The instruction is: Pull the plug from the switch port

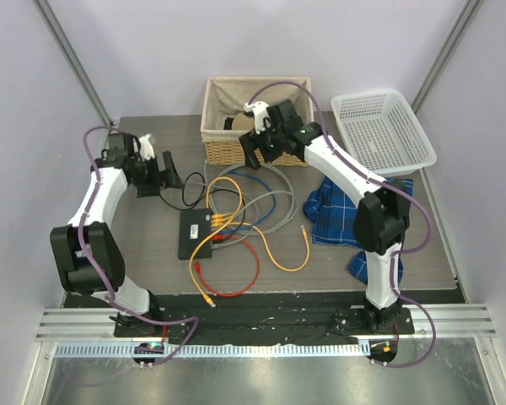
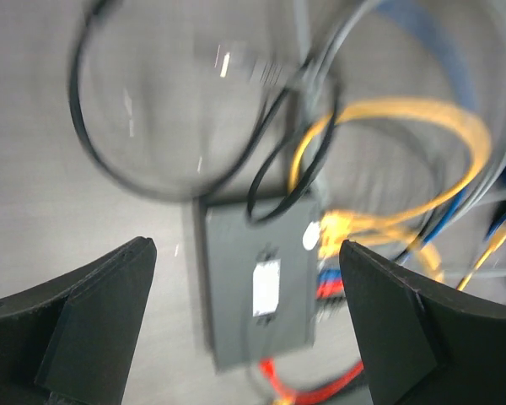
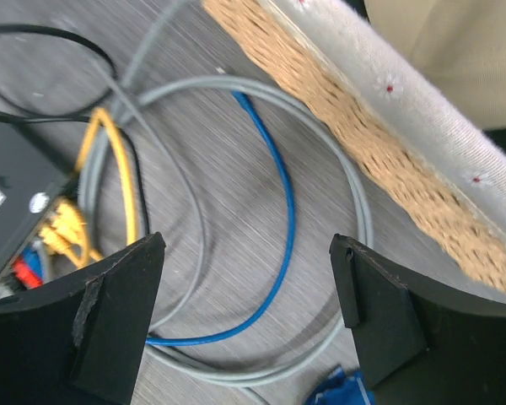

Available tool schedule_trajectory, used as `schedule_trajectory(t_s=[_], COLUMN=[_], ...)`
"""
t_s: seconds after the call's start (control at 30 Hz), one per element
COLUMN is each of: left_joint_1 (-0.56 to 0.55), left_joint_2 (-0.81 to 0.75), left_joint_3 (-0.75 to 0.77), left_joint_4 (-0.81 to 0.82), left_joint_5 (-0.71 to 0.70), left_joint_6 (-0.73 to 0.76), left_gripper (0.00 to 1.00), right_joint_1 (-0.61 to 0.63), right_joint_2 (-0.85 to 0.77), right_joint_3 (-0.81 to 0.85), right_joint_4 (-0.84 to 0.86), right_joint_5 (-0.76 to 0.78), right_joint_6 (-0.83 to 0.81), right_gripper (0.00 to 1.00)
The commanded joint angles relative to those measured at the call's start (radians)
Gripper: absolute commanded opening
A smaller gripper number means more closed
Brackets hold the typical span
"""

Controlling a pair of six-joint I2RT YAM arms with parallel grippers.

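Observation:
The black switch [image 1: 194,234] lies flat mid-table with a white label on top. Yellow plugs [image 1: 218,222] and a red plug sit in the sockets on its right edge. In the left wrist view the switch [image 2: 236,321] is blurred, with yellow plugs [image 2: 334,233] and blue and red ones below them. My left gripper [image 1: 171,174] is open and empty, up and to the left of the switch; the wrist view shows it [image 2: 246,246] hovering above the box. My right gripper [image 1: 251,158] is open and empty near the wicker basket, over a blue cable [image 3: 280,202]; the switch's corner [image 3: 8,181] shows at that view's left.
A wicker basket [image 1: 253,105] stands at the back, a white plastic basket [image 1: 384,126] at the back right. A blue plaid cloth [image 1: 354,211] lies right of the cables. Grey, blue, yellow [image 1: 291,253], red [image 1: 240,274] and black [image 1: 194,190] cables loop around the switch.

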Motion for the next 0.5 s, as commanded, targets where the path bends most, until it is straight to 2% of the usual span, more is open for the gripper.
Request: schedule_trajectory(t_s=[0.0, 0.1, 0.17, 0.3, 0.33, 0.47], left_joint_1=[-0.001, -0.002, -0.001, -0.001, -0.001, 0.002], left_joint_2=[-0.074, -0.108, -0.109, -0.14, -0.138, -0.109], left_joint_3=[0.025, -0.041, -0.055, -0.083, -0.073, -0.023], left_joint_4=[0.239, 0.304, 0.287, 0.247, 0.23, 0.097], left_joint_5=[0.028, -0.014, -0.044, -0.053, -0.065, -0.028], left_joint_6=[-0.119, -0.154, -0.184, -0.129, -0.101, -0.055], left_gripper=[0.95, 0.96, 0.96, 0.95, 0.95, 0.95], right_joint_1=[0.027, 0.038, 0.046, 0.046, 0.047, 0.05], right_joint_2=[0.032, 0.052, 0.078, 0.089, 0.089, 0.102], right_joint_3=[0.121, 0.12, 0.167, 0.218, 0.222, 0.245], right_joint_4=[-0.175, -0.166, -0.169, -0.172, -0.169, -0.169], right_joint_5=[0.218, 0.213, 0.197, 0.033, -0.063, -0.297], right_joint_6=[0.035, 0.02, 0.012, -0.098, -0.154, -0.176], right_gripper=[0.89, 0.89, 0.89, 0.89, 0.89, 0.87])
